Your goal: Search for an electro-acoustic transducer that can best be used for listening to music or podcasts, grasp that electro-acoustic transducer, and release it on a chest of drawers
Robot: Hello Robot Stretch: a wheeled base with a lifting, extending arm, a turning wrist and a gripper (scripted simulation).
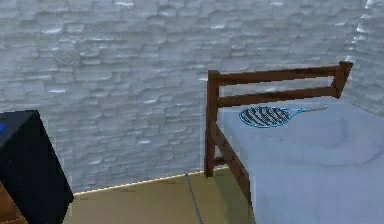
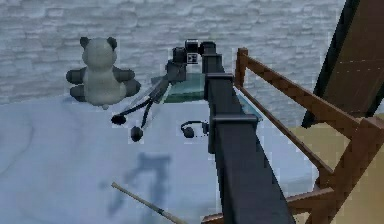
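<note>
1. Dark arm (image 2: 235,150) rises from the bottom edge to upper centre, over the white bed (image 2: 60,150).
2. Gripper (image 2: 127,126) angles down-left from its end; how its fingers are set, I cannot tell.
3. Small dark curved thing (image 2: 192,128), perhaps headphones, lies on the bed just left of the arm, mid-frame.

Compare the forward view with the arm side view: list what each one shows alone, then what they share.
Forward view: a dark cabinet and a racket lying on the bed. Arm side view: a panda toy, the arm, the gripper and a small dark thing on the bed. Both: a pale bed with a brown wooden frame, and a white brick wall.
</note>
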